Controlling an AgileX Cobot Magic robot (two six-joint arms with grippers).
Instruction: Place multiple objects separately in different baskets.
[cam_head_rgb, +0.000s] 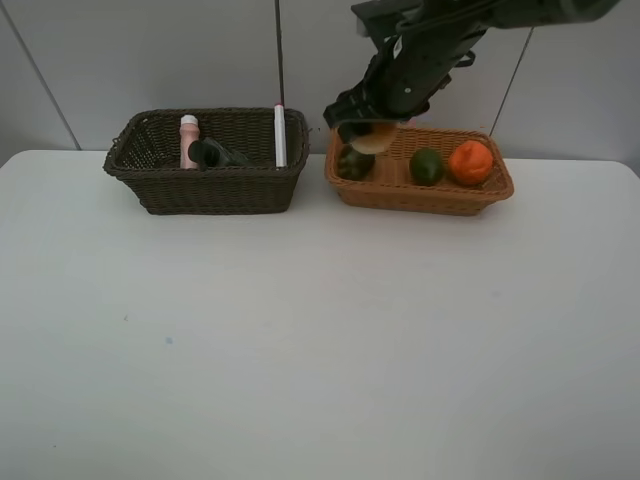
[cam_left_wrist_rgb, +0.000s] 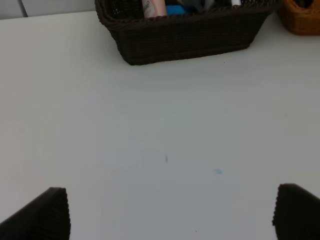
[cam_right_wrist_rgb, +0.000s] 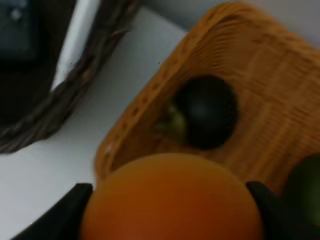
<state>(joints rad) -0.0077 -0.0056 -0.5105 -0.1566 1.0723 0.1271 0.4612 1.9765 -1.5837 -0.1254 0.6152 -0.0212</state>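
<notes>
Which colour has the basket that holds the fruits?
Light orange-tan basket; the exterior high view shows it best.

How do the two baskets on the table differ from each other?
The dark brown basket stands left and looks deeper; the light orange-tan basket stands right and looks shallower. The dark brown basket holds a pink white-capped bottle, a white marker and a dark object; the light orange-tan basket holds round fruit, including an orange. An arm's tool hangs over the light orange-tan basket, none over the dark brown basket. Both are rectangular and woven.
</notes>
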